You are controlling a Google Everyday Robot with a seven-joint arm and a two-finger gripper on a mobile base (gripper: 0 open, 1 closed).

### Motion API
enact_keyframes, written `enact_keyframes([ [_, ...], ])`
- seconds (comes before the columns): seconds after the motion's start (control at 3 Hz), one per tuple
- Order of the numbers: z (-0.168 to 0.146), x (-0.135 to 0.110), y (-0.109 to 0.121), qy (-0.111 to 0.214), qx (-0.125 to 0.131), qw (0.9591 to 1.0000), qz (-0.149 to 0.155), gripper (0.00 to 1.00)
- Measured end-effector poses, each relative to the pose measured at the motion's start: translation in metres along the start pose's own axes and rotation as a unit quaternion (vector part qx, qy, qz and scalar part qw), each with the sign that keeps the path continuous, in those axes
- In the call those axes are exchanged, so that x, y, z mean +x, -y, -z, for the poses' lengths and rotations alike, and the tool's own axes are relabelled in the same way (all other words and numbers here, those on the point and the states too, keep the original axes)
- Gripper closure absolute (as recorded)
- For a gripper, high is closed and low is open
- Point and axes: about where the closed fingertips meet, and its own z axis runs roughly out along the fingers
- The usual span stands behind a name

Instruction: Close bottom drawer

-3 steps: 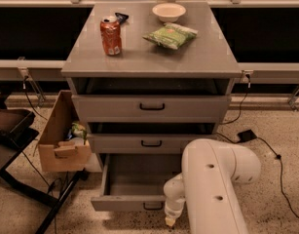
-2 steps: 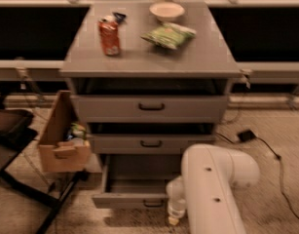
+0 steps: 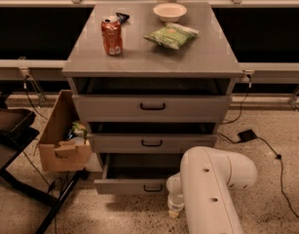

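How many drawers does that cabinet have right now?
3, stacked, and none seem hidden: top drawer under the tabletop, middle drawer below it, bottom drawer lowest, pulled open. The gripper sits by the bottom drawer's front, near the floor.

One cabinet (image 3: pixel 154 57) holds three drawers (image 3: pixel 110 108), the bottom drawer (image 3: pixel 124 185) lowest. Its top carries one can (image 3: pixel 112 36) near the left edge, one bowl (image 3: pixel 169 11) at the back edge and one green bag (image 3: pixel 171 35). One cardboard box (image 3: pixel 61 140) stands alongside, and one gripper (image 3: pixel 175 209) hangs by the bottom drawer's front.
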Motion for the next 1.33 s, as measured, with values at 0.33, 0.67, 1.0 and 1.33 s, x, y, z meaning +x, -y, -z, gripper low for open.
enact_keyframes([
  [0.33,0.022,-0.014,0.051,0.006,0.042,0.9984,0.038,1.00],
  [0.67,0.045,-0.031,0.093,0.012,0.081,0.9942,0.071,1.00],
  [1.0,0.068,-0.047,0.128,0.015,0.112,0.9893,0.092,1.00],
  [1.33,0.068,-0.047,0.127,0.015,0.113,0.9891,0.093,0.87],
])
